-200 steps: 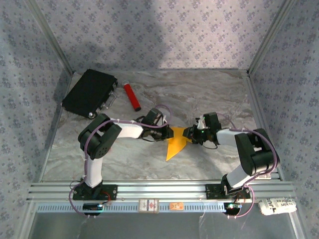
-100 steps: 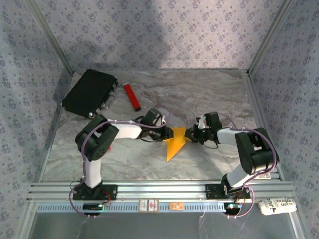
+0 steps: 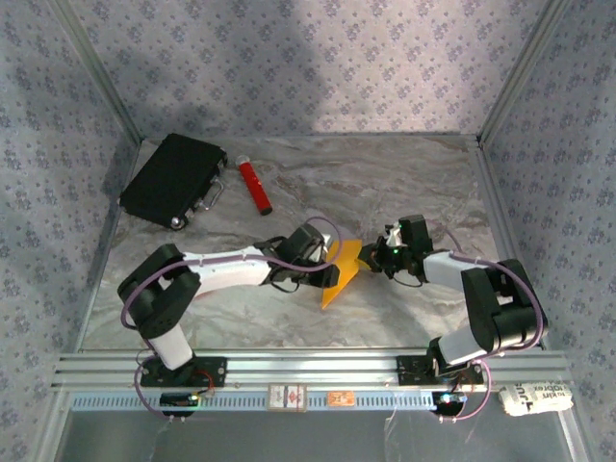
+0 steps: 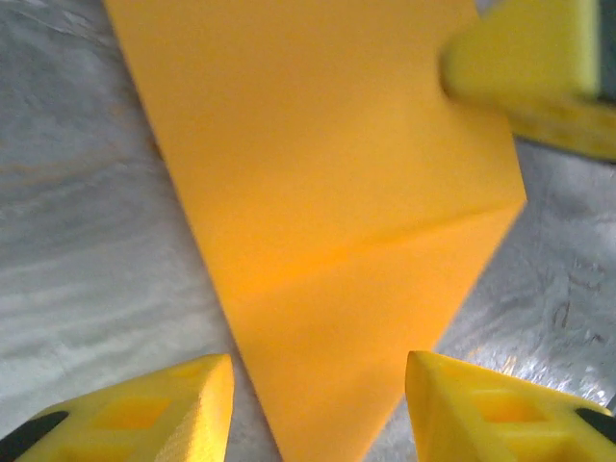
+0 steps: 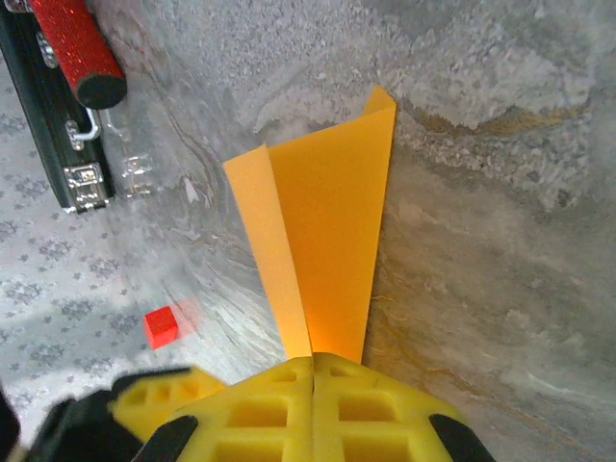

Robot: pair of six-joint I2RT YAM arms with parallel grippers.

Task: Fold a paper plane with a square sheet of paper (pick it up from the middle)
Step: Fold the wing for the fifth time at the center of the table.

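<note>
far left of the marble table [image 3: 404, 173] in the top view: black case [image 3: 173, 180] lying flat near the back-left corner, w/ the red cylinder [image 3: 255, 186] just beside its r edge, angled twd the middle. l arm [image 3: 221, 269] reaches low across the table twd centre. left gripper [image 4: 316, 371] sits at the folded orange-yellow paper sheet [image 3: 340, 279]; the wrist cam shows its two yellow fingers [image 4: 192, 404] standing apart w/ the paper's pointed end btwn them, neither clearly touching it, so the jaws are parted & holding nothing. the paper is mid-table btwn the two grippers, creased to a pointed shape, point twd the near edge, w/ a diagonal crease across it in the l wrist view. on its r side the right gripper [image 5: 313, 361] has its jaws pressed together, pinching the paper's edge. the sheet runs out from btwn the fingers, a narrower flap folded alongside the wider panel. can't tell if the far end rests on the table or is lifted. r wrist view also has a small red block [image 5: 162, 327] on the table, well apart from the paper. r arm [image 3: 491, 308] bends back to its base at the near r.
</note>
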